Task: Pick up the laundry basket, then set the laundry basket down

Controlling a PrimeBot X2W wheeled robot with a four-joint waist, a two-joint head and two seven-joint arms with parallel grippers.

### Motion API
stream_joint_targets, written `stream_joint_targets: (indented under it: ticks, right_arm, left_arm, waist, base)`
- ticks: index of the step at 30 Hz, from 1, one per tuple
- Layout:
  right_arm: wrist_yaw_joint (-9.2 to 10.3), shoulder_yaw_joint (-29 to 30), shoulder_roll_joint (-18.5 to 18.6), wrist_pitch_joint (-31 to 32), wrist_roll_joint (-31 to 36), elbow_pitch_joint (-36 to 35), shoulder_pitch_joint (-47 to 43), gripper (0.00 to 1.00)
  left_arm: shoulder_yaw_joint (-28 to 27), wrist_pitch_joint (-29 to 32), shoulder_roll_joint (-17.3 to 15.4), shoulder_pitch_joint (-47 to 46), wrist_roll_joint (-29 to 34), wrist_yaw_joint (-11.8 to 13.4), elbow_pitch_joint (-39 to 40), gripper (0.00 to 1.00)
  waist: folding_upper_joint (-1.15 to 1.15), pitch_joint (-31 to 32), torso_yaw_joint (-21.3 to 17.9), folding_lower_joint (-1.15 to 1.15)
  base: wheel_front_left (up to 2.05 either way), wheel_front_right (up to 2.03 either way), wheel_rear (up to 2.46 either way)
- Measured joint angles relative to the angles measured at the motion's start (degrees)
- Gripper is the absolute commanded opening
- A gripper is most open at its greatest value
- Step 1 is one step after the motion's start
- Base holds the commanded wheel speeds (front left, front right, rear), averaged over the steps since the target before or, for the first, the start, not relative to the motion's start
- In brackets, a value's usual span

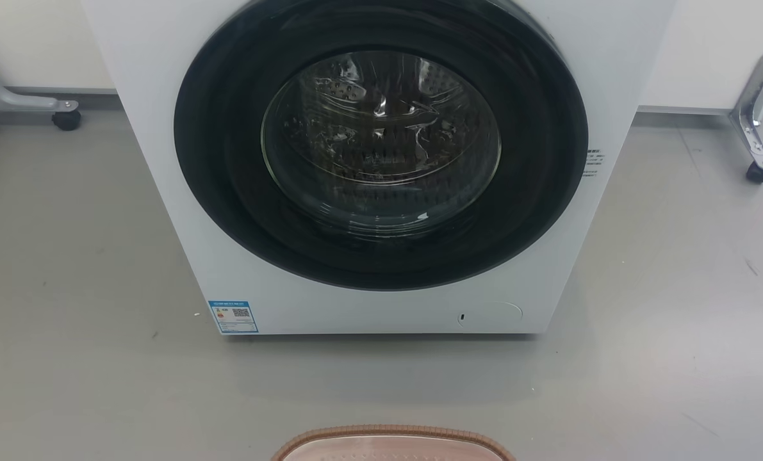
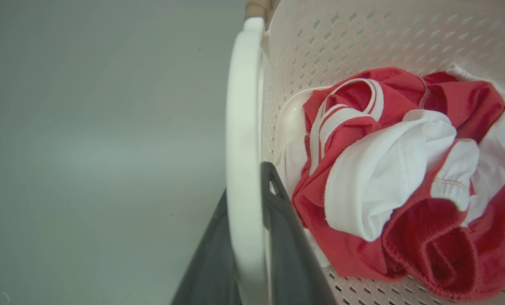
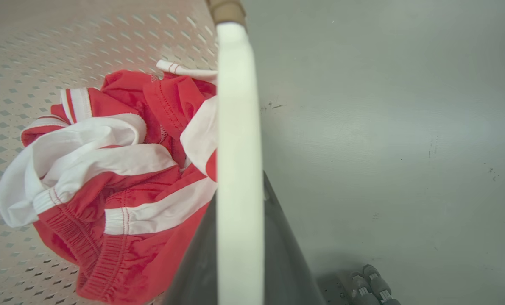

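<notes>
Left wrist view: the left gripper [image 2: 246, 182] has one dark finger on each side of a white side handle [image 2: 241, 106], closed down onto it. The right gripper [image 3: 239, 186] clamps the opposite handle [image 3: 237, 106] the same way. Holding both ends likely keeps the laundry basket [image 1: 391, 434] level, so the red and white clothes [image 2: 388, 178] heaped inside do not slide. I cannot tell whether its base is on the floor [image 1: 67, 288] or off it.

From the head, the basket's brown rim sits at 6 o'clock. The washer [image 1: 381, 160] stands at 12 o'clock from it, with a strip of bare floor between them. Floor also lies open at 9 and 3 o'clock. Two frame castors, at 10 o'clock [image 1: 66, 118] and 2 o'clock [image 1: 758, 171], are well apart from the basket. The washer's front looks like the one edge to mind.
</notes>
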State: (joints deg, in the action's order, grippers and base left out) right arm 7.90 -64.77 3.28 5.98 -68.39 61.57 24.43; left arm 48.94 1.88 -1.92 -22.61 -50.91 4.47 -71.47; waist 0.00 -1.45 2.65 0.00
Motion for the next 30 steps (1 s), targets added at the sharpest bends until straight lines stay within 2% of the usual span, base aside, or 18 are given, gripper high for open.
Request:
stream_joint_targets:
  ticks: [10,30]
  right_arm:
    - [0.0,-0.7,0.0,0.0,-0.9,-0.2,0.9,0.0]
    - [0.15,-2.2,0.3,-1.5,-2.2,-1.6,1.7,0.0]
  left_arm:
    - [0.0,-0.5,-0.1,-0.6,0.0,-0.9,-0.6,0.0]
    - [0.0,-1.0,-0.2,-2.5,-0.1,-0.9,-1.5,0.0]
  waist:
    - [0.0,-0.3,-0.1,0.0]
    - [0.0,-3.1,-0.4,0.0]
  base:
    - [0.0,0.0,0.0]
    - [0.0,0.0,0.0]
